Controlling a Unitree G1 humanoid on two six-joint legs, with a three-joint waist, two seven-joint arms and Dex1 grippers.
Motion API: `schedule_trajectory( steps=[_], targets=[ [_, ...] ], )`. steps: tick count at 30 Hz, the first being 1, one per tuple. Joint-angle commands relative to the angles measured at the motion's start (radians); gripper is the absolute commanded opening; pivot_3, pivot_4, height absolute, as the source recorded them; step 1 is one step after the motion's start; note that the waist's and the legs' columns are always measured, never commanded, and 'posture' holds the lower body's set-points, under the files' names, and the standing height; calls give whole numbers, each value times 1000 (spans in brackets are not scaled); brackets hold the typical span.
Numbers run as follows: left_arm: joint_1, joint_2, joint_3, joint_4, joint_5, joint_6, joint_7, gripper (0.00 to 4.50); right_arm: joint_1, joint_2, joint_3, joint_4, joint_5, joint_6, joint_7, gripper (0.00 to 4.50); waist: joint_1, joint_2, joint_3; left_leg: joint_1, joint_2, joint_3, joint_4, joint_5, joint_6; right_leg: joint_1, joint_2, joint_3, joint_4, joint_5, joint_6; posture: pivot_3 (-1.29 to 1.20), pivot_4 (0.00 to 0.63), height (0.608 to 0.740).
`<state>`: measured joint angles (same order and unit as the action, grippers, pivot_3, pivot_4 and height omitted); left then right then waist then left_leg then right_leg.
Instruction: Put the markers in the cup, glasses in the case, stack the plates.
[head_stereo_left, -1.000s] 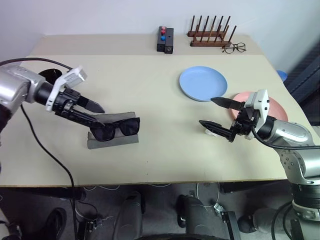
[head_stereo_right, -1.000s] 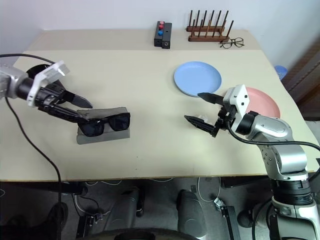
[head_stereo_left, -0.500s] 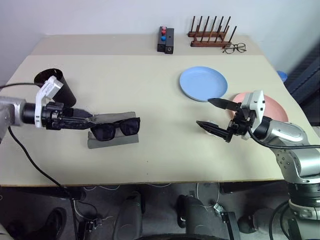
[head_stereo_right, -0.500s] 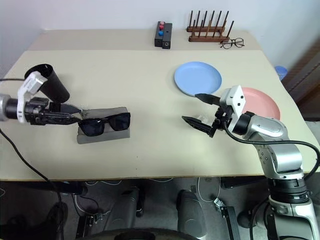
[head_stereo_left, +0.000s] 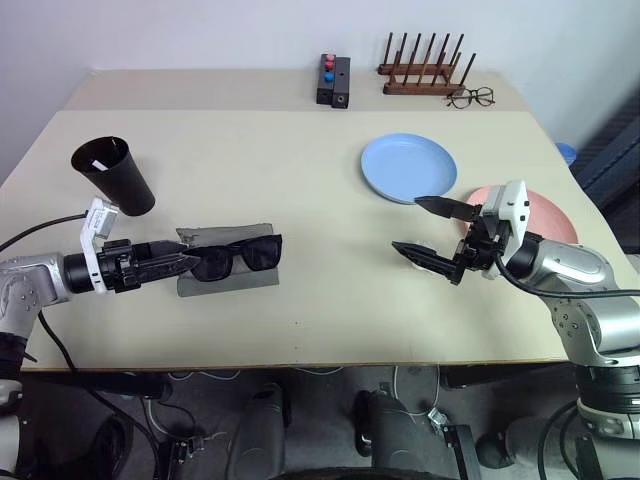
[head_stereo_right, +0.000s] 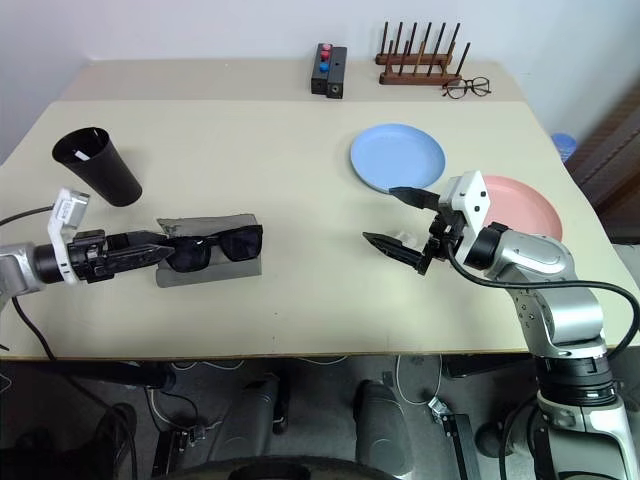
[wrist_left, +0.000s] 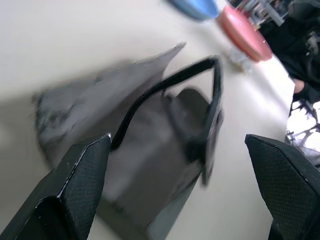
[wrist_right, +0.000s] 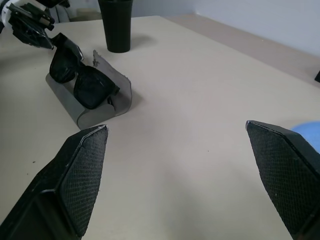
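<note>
Left fingers (head_stereo_left: 178, 264) spread wide, empty, low over the surface (head_stereo_left: 300, 200), tips at the near end of the glasses (head_stereo_left: 236, 257) lying in the open case (head_stereo_left: 228, 281). Right fingers (head_stereo_left: 424, 231) spread wide, empty. Beyond them, blue plate (head_stereo_left: 408, 167) and pink plate (head_stereo_left: 552, 215). Behind the left fingers, cup (head_stereo_left: 112, 175).

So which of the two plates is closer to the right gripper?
The salmon pink plate: it lies right behind the right gripper, partly hidden by that arm. The light blue plate sits further back on the table, with a finger reaching over its near rim.
</note>
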<state>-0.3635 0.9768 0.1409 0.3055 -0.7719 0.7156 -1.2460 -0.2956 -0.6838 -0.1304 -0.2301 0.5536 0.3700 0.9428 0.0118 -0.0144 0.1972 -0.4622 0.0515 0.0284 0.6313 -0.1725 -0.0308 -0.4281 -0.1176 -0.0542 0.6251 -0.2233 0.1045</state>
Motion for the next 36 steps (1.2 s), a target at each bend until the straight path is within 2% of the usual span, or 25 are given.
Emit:
schedule_trajectory(
  steps=[1, 7, 11, 14, 21, 32, 36],
  targets=[
    [12, -39, 87, -45, -25, 13, 44, 4449, -13, -4, -19, -14, 6, -11, 3, 4500, 0, 0, 0, 0, 0, 0, 0, 0, 0, 0, 0, 0, 0, 0, 0, 0, 150, 740],
    [65, -63, 122, -89, -29, 72, 56, 4449, -7, -4, -23, -15, 3, -12, -2, 4500, 0, 0, 0, 0, 0, 0, 0, 0, 0, 0, 0, 0, 0, 0, 0, 0, 150, 740],
    [68, -116, 157, -111, -55, 91, 88, 4449, -6, -4, -17, -8, -11, -22, -4, 4500, 2, 0, 0, 0, 0, 0, 0, 0, 0, 1, 0, 0, -1, 0, 0, 0, 150, 740],
    [80, -138, 163, -137, -51, 96, 101, 3621, -6, -1, -17, -8, -13, -24, -3, 4500, 0, 0, 0, 0, 0, 0, 0, 0, 0, 1, 0, 0, -1, 0, 0, 0, 150, 740],
    [93, -137, 160, -146, -37, 108, 109, 72, -7, 1, -19, -9, -15, -25, -2, 4500, 1, 0, 0, 0, 0, 0, 0, 0, 0, 1, 0, 0, -1, 0, 0, 0, 150, 740],
    [71, -109, 189, -122, -50, 139, 93, 72, -10, 7, -13, -8, -16, -27, -2, 4500, 0, 0, 0, 0, 0, 0, -1, 0, 0, 1, 0, 0, -2, 0, 0, 0, 150, 740],
    [33, -41, 178, -61, -52, 193, 30, 72, -17, 10, -7, -4, -19, -30, 0, 4500, 0, 0, 0, 0, 0, 0, -1, 0, 0, 1, 0, 0, -3, 0, 0, 0, 150, 740]
  ],
)
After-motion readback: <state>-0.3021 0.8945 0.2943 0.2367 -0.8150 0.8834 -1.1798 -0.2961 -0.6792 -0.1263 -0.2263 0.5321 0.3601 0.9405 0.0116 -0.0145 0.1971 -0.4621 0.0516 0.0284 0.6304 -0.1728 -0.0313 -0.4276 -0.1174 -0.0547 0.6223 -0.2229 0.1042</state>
